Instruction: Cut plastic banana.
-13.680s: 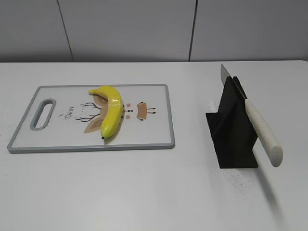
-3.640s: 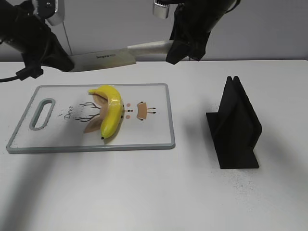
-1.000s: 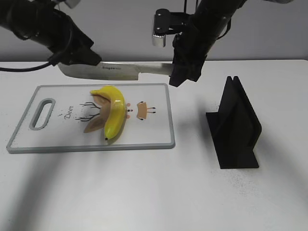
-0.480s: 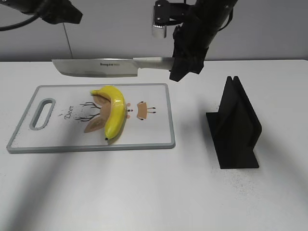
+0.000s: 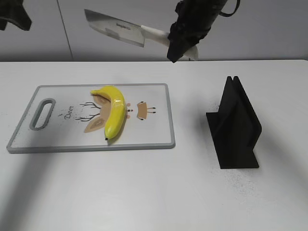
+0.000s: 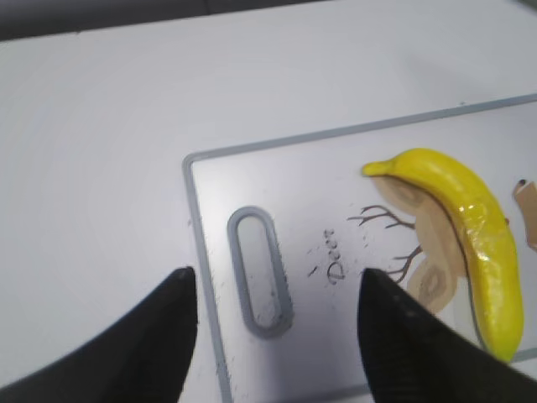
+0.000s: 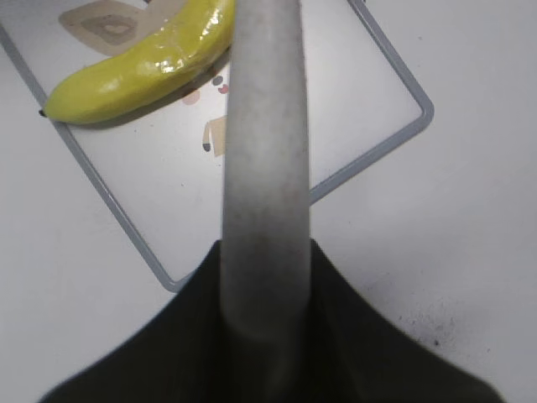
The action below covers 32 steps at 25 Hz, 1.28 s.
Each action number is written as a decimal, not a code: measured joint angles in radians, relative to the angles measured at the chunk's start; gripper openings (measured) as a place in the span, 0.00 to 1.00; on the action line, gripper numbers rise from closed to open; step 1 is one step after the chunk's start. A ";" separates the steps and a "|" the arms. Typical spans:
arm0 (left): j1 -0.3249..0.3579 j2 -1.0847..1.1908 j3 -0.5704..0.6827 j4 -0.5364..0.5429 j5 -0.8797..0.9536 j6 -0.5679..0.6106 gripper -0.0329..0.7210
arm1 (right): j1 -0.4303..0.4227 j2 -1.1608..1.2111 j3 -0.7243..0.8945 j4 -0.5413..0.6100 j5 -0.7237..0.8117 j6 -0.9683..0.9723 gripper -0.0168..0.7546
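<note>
A yellow plastic banana lies whole on the white cutting board; it also shows in the left wrist view and the right wrist view. My right gripper is shut on the white handle of a knife, held high above the board's far edge with the blade pointing left. The handle fills the middle of the right wrist view. My left gripper is open and empty, high above the board's slotted handle; in the exterior view only a bit of it shows at the top left.
A black knife stand stands empty on the white table to the right of the board. The cutting board has a grey rim and a deer drawing under the banana.
My right gripper has lifted the knife and tilted it, tip up to the left. My left arm has drawn away up and to the left. The banana has not moved.
</note>
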 joint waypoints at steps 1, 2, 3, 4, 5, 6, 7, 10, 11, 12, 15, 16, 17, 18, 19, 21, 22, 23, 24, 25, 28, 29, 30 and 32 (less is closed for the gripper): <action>0.010 0.000 -0.021 0.027 0.039 -0.030 0.83 | 0.000 -0.004 0.000 -0.012 0.001 0.057 0.23; 0.017 0.000 -0.037 0.053 0.085 -0.053 0.83 | 0.000 -0.009 0.000 -0.028 0.003 0.106 0.23; 0.023 0.000 -0.051 0.073 0.132 -0.077 0.83 | 0.000 -0.014 0.000 -0.043 0.003 0.160 0.23; 0.025 0.000 -0.060 0.096 0.173 -0.093 0.83 | 0.000 -0.021 0.000 -0.053 0.003 0.207 0.23; 0.026 0.000 -0.063 0.116 0.214 -0.103 0.83 | 0.000 -0.027 0.000 -0.062 0.004 0.251 0.23; 0.027 0.000 -0.063 0.128 0.239 -0.106 0.83 | 0.000 -0.035 0.000 -0.065 0.004 0.287 0.23; 0.028 0.000 -0.063 0.137 0.253 -0.112 0.83 | 0.000 -0.045 0.000 -0.067 0.006 0.330 0.23; 0.028 -0.013 -0.055 0.149 0.263 -0.142 0.82 | 0.000 -0.089 0.003 -0.067 0.007 0.432 0.23; 0.028 -0.024 -0.048 0.148 0.263 -0.151 0.82 | 0.000 -0.109 0.011 -0.067 0.007 0.458 0.23; 0.028 -0.037 -0.038 0.144 0.263 -0.158 0.82 | 0.000 -0.131 0.019 -0.067 0.007 0.478 0.23; 0.028 -0.089 0.010 0.133 0.263 -0.162 0.82 | 0.000 -0.199 0.071 -0.067 0.007 0.512 0.23; 0.028 -0.110 0.032 0.131 0.265 -0.163 0.82 | 0.000 -0.220 0.090 -0.067 0.007 0.515 0.23; 0.028 -0.132 0.053 0.130 0.265 -0.165 0.82 | 0.000 -0.244 0.115 -0.067 0.008 0.518 0.23; 0.028 -0.156 0.083 0.130 0.265 -0.166 0.81 | 0.000 -0.270 0.145 -0.067 0.008 0.522 0.23; 0.028 -0.176 0.115 0.130 0.265 -0.166 0.81 | 0.000 -0.295 0.172 -0.067 0.008 0.524 0.23; 0.028 -0.231 0.179 0.130 0.266 -0.166 0.81 | 0.000 -0.341 0.242 -0.069 0.008 0.524 0.23; 0.028 -0.255 0.216 0.130 0.267 -0.166 0.81 | 0.000 -0.368 0.280 -0.072 0.008 0.525 0.23; 0.028 -0.286 0.255 0.129 0.267 -0.166 0.81 | 0.000 -0.392 0.315 -0.076 0.008 0.527 0.23; 0.028 -0.319 0.288 0.129 0.266 -0.166 0.81 | 0.000 -0.423 0.357 -0.082 0.008 0.531 0.23; 0.028 -0.352 0.327 0.129 0.267 -0.166 0.81 | 0.000 -0.455 0.403 -0.086 0.003 0.539 0.23; 0.028 -0.449 0.433 0.129 0.269 -0.166 0.81 | 0.000 -0.554 0.542 -0.092 -0.041 0.556 0.23; 0.028 -0.484 0.467 0.129 0.270 -0.166 0.81 | 0.000 -0.589 0.593 -0.093 -0.063 0.565 0.23; 0.028 -0.514 0.498 0.129 0.270 -0.166 0.81 | 0.000 -0.620 0.636 -0.093 -0.083 0.574 0.23; 0.028 -0.584 0.550 0.129 0.271 -0.166 0.81 | 0.000 -0.691 0.740 -0.093 -0.138 0.600 0.23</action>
